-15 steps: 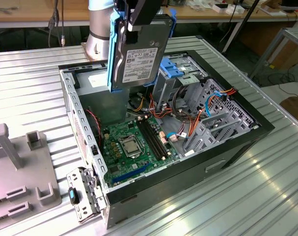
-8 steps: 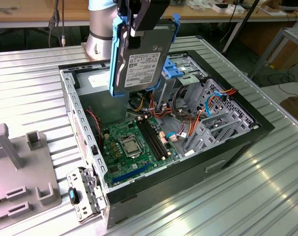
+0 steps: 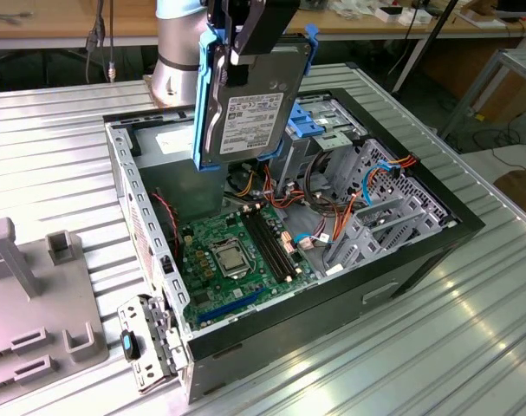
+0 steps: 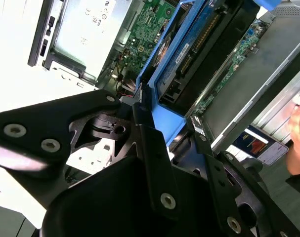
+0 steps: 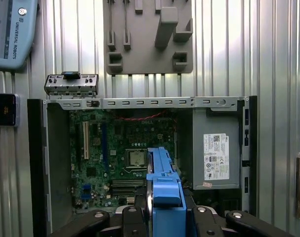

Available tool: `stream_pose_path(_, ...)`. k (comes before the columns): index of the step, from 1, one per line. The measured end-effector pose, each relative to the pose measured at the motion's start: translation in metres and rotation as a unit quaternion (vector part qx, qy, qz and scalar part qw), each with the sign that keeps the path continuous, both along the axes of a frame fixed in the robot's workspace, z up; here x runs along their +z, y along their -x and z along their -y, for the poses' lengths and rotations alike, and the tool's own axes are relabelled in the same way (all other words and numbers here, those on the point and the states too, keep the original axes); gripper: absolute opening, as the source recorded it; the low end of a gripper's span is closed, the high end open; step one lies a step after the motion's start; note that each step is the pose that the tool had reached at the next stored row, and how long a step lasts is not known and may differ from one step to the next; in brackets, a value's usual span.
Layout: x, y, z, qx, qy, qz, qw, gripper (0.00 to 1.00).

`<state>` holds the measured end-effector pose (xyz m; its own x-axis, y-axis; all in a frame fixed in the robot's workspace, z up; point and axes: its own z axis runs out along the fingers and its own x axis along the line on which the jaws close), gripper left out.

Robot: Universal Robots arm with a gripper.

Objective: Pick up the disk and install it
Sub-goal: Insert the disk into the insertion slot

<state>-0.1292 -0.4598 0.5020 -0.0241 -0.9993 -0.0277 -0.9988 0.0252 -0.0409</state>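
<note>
1. The disk (image 3: pixel 250 100) hangs upright on edge above the open computer case (image 3: pixel 392 290), over the motherboard (image 3: pixel 237 251), clear of everything below.
2. The gripper (image 3: pixel 245 39) is clamped on the disk's top edge.
3. The exterior view shows the disk's labelled face. The first wrist view looks along its blue rail down to the motherboard.
4. The arm (image 3: pixel 172 52) rises behind the case, wrist pointing down.

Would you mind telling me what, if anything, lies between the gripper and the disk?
Nothing. In the exterior view the gripper clamps the disk directly, holding it above the open computer case.
</note>
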Motion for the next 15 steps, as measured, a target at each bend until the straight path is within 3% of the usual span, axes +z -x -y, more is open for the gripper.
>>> stream_pose_path(9,-0.0001,-0.0004,0.0001,0.0,-0.0001,0.0,1.0,0.37)
stream_pose_path(15,0.0,-0.002,0.0,0.013,0.0,0.0,0.9999,0.37)
